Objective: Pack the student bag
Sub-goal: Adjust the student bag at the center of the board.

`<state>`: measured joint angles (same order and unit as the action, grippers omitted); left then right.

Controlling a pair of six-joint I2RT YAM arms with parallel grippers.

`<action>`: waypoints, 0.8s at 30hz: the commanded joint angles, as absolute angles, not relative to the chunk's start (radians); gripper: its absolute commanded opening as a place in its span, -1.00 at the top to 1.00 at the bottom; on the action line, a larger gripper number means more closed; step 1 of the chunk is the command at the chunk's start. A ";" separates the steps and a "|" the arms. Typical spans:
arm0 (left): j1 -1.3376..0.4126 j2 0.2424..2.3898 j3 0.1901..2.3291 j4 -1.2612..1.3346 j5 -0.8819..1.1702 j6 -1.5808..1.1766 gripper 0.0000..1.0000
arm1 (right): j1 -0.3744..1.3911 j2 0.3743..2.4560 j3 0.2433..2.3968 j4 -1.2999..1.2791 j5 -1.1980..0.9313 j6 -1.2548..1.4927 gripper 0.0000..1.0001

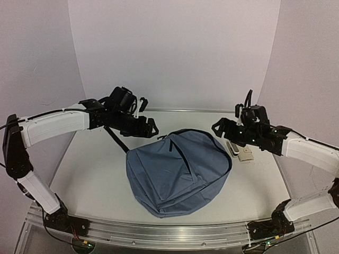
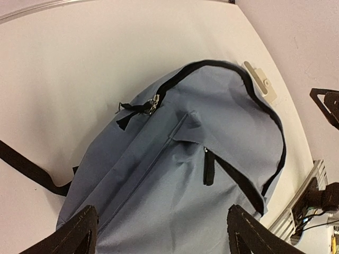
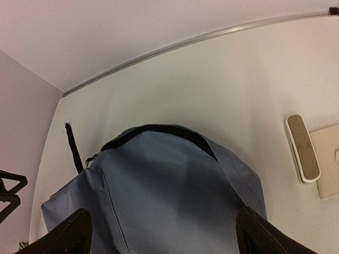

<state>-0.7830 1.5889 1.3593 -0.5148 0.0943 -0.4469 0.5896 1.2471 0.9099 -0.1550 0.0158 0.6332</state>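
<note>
Arms (image 1: 58, 124) aloft beside student bag (image 1: 177, 172) — fingers (image 2: 79, 235) wide

One student bag (image 1: 177, 172), a slate-blue backpack. One white table (image 1: 90, 169). Two robot arms, each with one two-finger gripper: one left gripper (image 1: 151, 128) and one right gripper (image 1: 217, 129). Two small beige items: one oblong piece (image 3: 303, 148) and one flat square piece (image 3: 329, 161).

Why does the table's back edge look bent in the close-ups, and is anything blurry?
Right wrist view: the wide lens bows the table's metal back edge into a curve; the dark fingertips look soft. Left wrist view: the slate-blue fabric backpack is sharp, evenly lit. Top view: soft, even light.
</note>
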 commanded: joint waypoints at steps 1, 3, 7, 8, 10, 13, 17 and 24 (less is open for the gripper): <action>-0.777 1.613 1.361 -0.478 0.186 -0.288 -0.67 | 0.585 1.210 0.827 -0.216 0.080 0.715 -0.94; -0.771 1.639 1.377 -0.478 0.199 -0.246 -0.66 | 0.573 1.219 0.805 -0.227 0.078 0.727 -0.94; -0.752 1.687 1.409 -0.461 0.267 -0.196 -0.66 | 0.546 1.228 0.756 -0.239 0.058 0.759 -0.92; -0.748 1.703 1.416 -0.458 0.286 -0.186 -0.65 | 0.541 1.224 0.736 -0.239 0.046 0.766 -0.92; -0.736 1.735 1.428 -0.456 0.327 -0.169 -0.62 | 0.536 1.213 0.701 -0.236 0.022 0.777 -0.87; -0.723 1.778 1.440 -0.447 0.378 -0.162 -0.55 | 0.535 1.191 0.654 -0.211 -0.022 0.790 -0.67; -0.716 1.810 1.453 -0.426 0.410 -0.166 -0.34 | 0.535 1.170 0.604 -0.173 -0.034 0.804 -0.53; -0.716 1.850 1.483 -0.416 0.451 -0.169 0.23 | 0.535 1.224 0.560 -0.054 -0.078 0.809 -0.14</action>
<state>-0.7174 1.8375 1.4229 -0.4604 0.3958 -0.1780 0.5350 1.1947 0.5722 -0.1657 -0.0449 0.8003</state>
